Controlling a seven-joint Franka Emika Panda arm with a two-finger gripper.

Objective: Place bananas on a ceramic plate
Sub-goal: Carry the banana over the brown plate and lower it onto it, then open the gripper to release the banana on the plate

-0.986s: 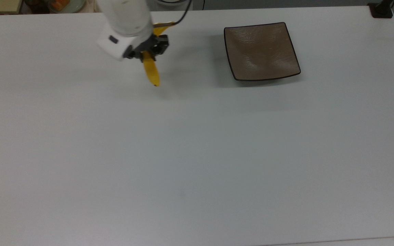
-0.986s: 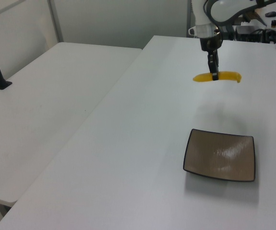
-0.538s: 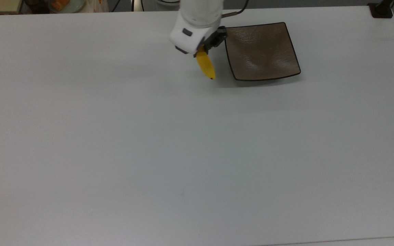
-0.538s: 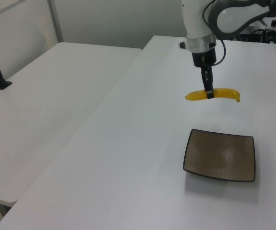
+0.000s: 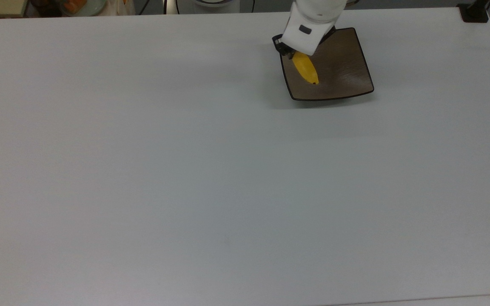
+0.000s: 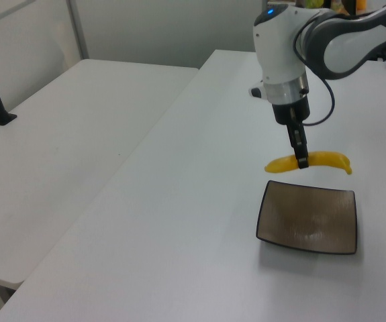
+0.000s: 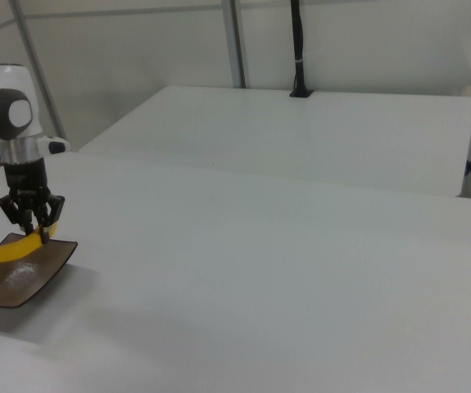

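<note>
So the hand (image 6: 302, 162) is clamped around the middle of the smooth bright yellow curved banana (image 6: 327, 160), hanging over the square brown ceramic plate (image 6: 308, 218) near the tabletop's (image 5: 185, 170) far edge; lowering and release are left.

1. The white arm (image 6: 283, 47) reaches down with its wrist vertical.
2. The gripper (image 6: 302, 161) points straight down, raised off the counter.
3. Its dark fingers (image 7: 45, 231) are clamped on something yellow held crosswise between them.
</note>
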